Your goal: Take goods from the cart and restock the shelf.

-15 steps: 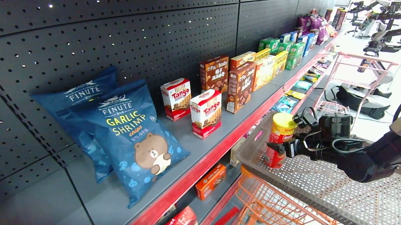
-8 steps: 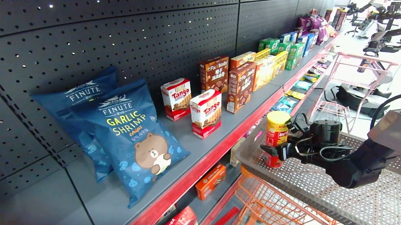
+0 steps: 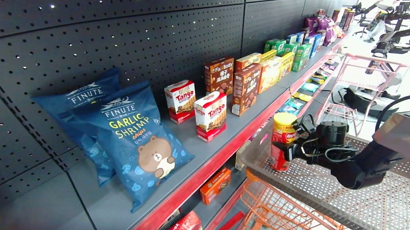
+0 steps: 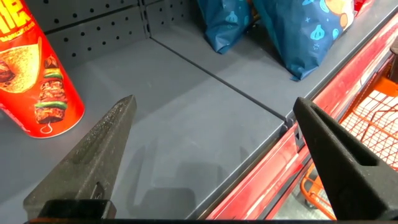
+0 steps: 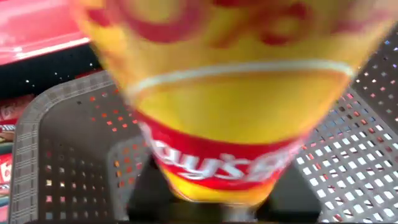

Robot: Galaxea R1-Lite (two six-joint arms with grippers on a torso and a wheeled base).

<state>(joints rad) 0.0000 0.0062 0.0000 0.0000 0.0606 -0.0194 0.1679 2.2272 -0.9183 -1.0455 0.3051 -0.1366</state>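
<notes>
A yellow-and-red chip can (image 3: 282,139) stands upright at the front left corner of the cart's perforated grey tray (image 3: 333,199). My right gripper (image 3: 282,150) is shut around the can's middle, just off the red front edge of the grey shelf (image 3: 226,134). In the right wrist view the chip can (image 5: 224,124) looms very close above the tray. My left gripper (image 4: 211,162) is open, with nothing between its fingers (image 4: 93,168), over a bare stretch of the shelf (image 4: 186,112). An orange-red snack can (image 4: 31,68) stands beside it.
Blue chip bags (image 3: 130,139), wafer boxes (image 3: 210,114) and brown boxes (image 3: 245,87) line the shelf, with bare shelf in front of them. An orange wire basket (image 3: 275,212) sits under the tray. A pink cart (image 3: 362,73) stands farther right. Lower shelves hold more packs.
My right gripper and the chip can have shifted a little left, toward the shelf edge, and the arm behind them has drawn closer in.
</notes>
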